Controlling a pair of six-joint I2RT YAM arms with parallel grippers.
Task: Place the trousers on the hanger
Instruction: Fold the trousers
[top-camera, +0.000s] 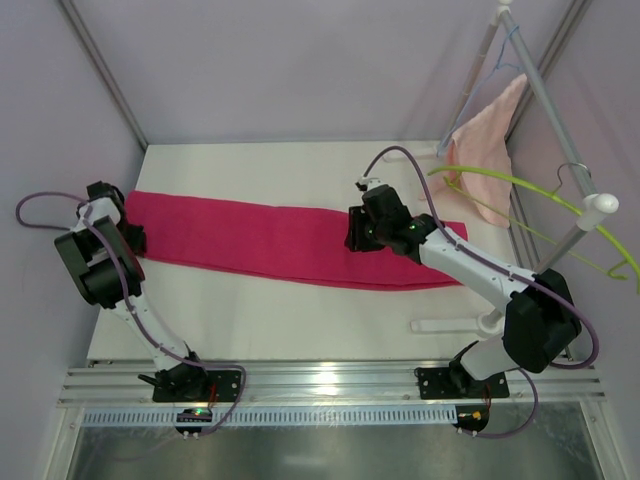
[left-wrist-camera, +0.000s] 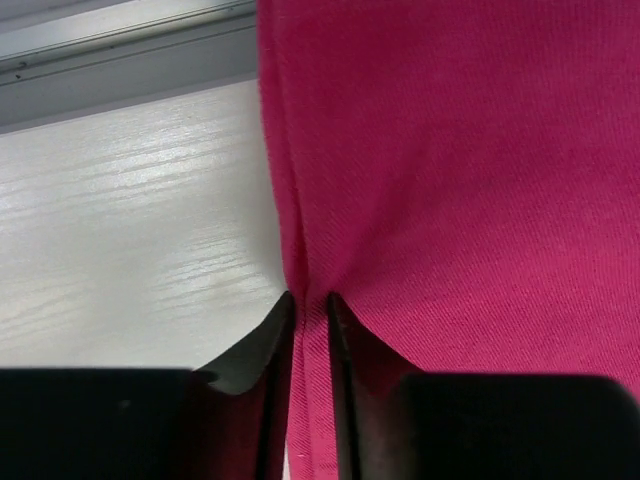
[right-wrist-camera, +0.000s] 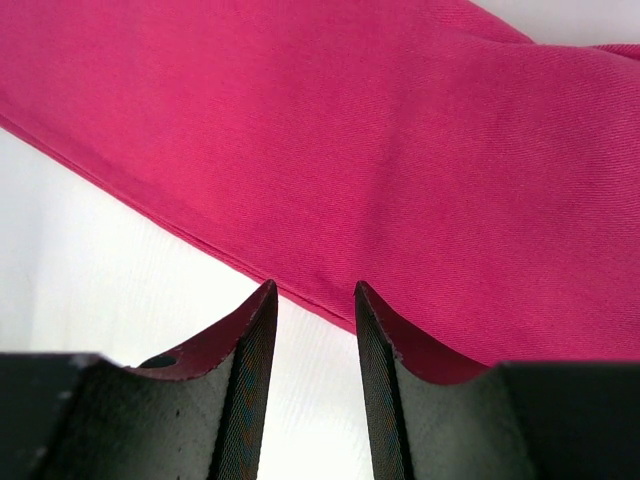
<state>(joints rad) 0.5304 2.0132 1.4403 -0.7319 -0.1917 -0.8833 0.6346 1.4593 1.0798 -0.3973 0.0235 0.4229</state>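
The magenta trousers (top-camera: 260, 240) lie flat in a long band across the white table (top-camera: 300, 325). At their left end, my left gripper (top-camera: 135, 240) is low on the cloth. In the left wrist view, its jaws (left-wrist-camera: 310, 295) stand close together with the puckered hem of the trousers (left-wrist-camera: 470, 180) pinched between them. My right gripper (top-camera: 358, 235) hovers over the band's right part. In the right wrist view it is open (right-wrist-camera: 313, 285), its tips at the edge of the trousers (right-wrist-camera: 380, 130) with bare table between the fingers. The lime-green hanger (top-camera: 520, 186) hangs on the rack at the right.
A white rack pole (top-camera: 560, 130) slants up the right side. It carries a pale salmon towel (top-camera: 485, 140) and a thin light-blue wire hanger (top-camera: 505, 50). Purple walls close the left and back. A metal rail (top-camera: 320, 380) runs along the near edge.
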